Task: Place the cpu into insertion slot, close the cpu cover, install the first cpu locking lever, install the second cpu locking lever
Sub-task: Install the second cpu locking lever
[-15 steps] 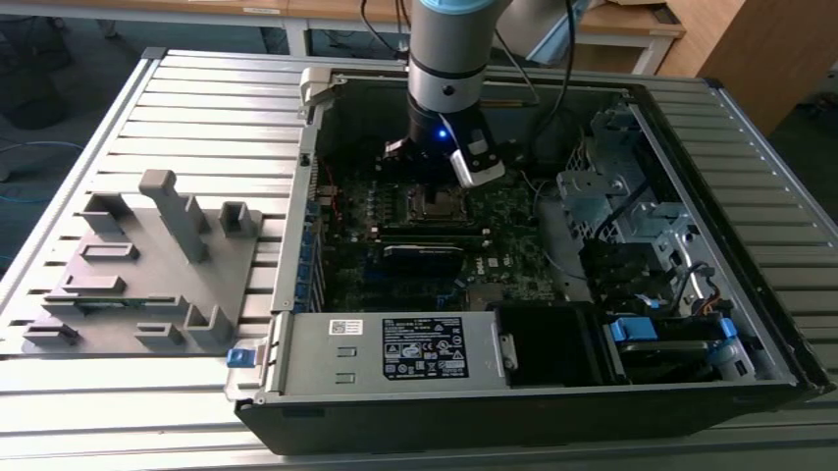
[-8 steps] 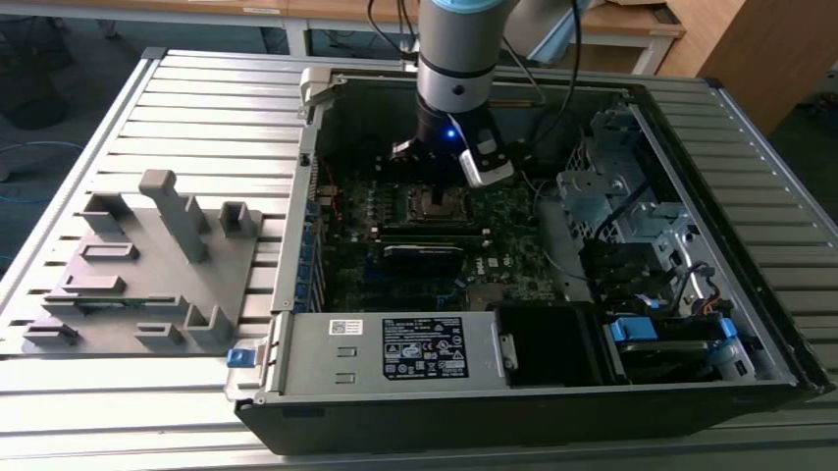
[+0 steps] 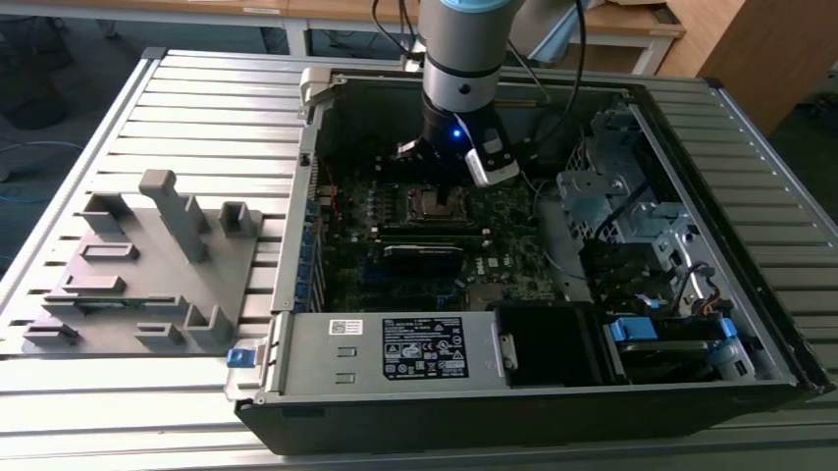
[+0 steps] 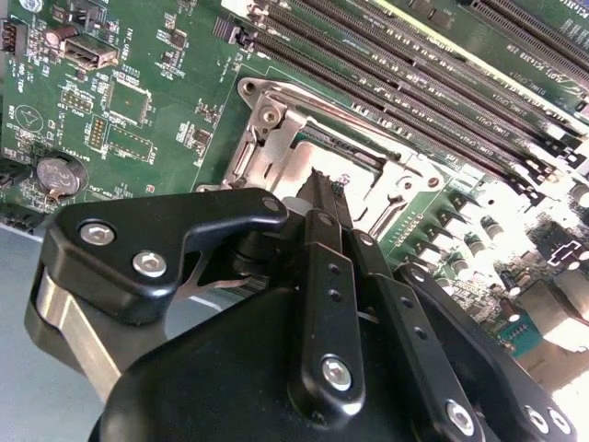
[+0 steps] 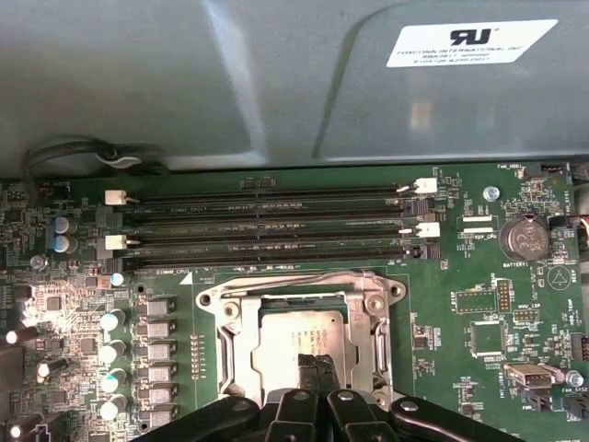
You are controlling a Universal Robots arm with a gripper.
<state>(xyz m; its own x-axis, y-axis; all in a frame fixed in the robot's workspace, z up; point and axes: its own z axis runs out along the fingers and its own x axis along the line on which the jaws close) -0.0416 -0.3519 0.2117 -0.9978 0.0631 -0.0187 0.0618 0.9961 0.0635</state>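
Note:
The insertion slot (image 3: 439,203) sits in the middle of the green motherboard inside the open computer case. In the first wrist view its silvery rim (image 5: 210,296) frames the cpu (image 5: 290,336), a grey square lying flat inside. The cpu cover (image 5: 241,354) lies down around the chip, and its metal plate (image 4: 267,152) also shows in the second wrist view. My gripper (image 5: 314,361) is shut, its two black fingertips pressed together right over the cpu's near edge. I see nothing between them. The shut gripper (image 4: 324,181) points down at the socket, and in the exterior view the gripper (image 3: 443,177) hangs just behind the slot.
Long black memory strips (image 5: 267,221) run beside the socket, toward the case's grey wall. A coin battery (image 5: 523,238) and small capacitors (image 5: 110,350) flank it. The power supply (image 3: 392,348) and drive bays (image 3: 629,216) crowd the case. A grey fixture (image 3: 144,265) rests on the table.

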